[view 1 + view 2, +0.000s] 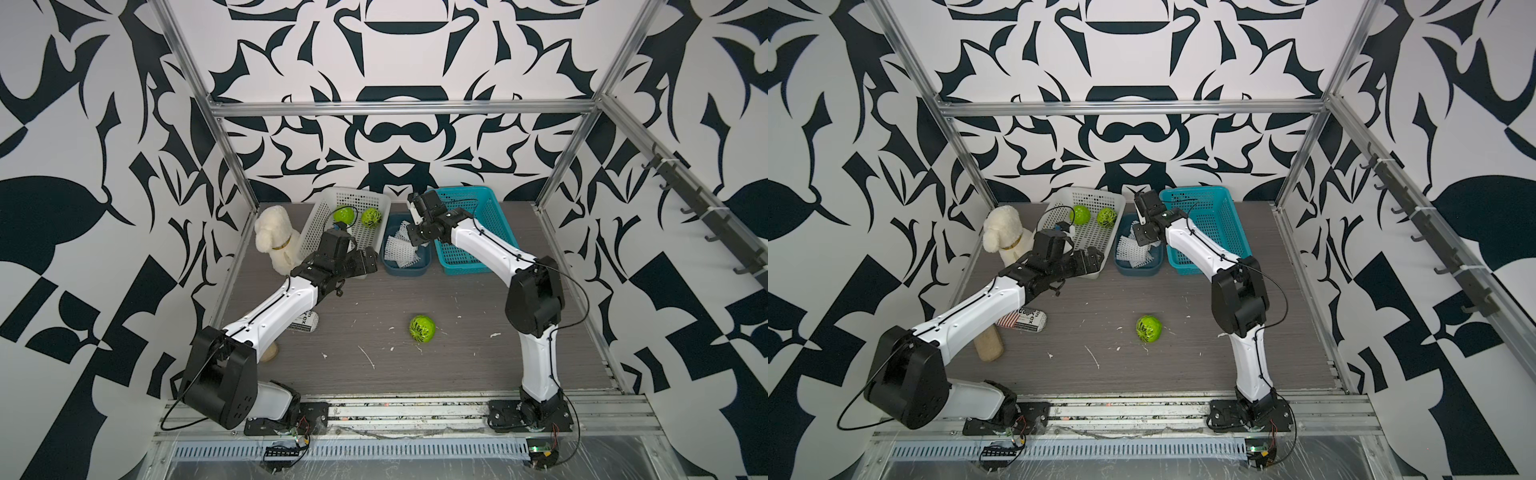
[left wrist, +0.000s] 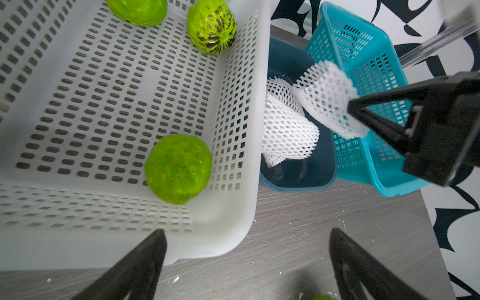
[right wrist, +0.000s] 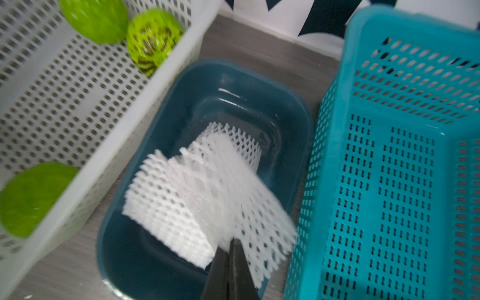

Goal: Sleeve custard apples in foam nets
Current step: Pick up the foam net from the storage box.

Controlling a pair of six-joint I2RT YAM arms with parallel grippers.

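Three custard apples lie in the white basket (image 2: pixel 104 104): two at its far end (image 2: pixel 137 10) (image 2: pixel 211 26) and one near the front wall (image 2: pixel 178 168). A further custard apple (image 1: pixel 422 328) sits alone on the table. Foam nets (image 3: pixel 166 207) are piled in the dark blue tub (image 3: pixel 124 259). My right gripper (image 3: pixel 228 241) is over the tub, shut on the edge of one foam net (image 3: pixel 259 220), which hangs lifted above the others. By the basket's front right corner, my left gripper (image 2: pixel 248 233) is open and holds nothing.
A teal basket (image 1: pixel 469 232) stands right of the tub. A plush dog (image 1: pixel 274 237) sits left of the white basket. A printed packet (image 1: pixel 305 322) and a beige cylinder (image 1: pixel 988 345) lie under the left arm. White scraps dot the table.
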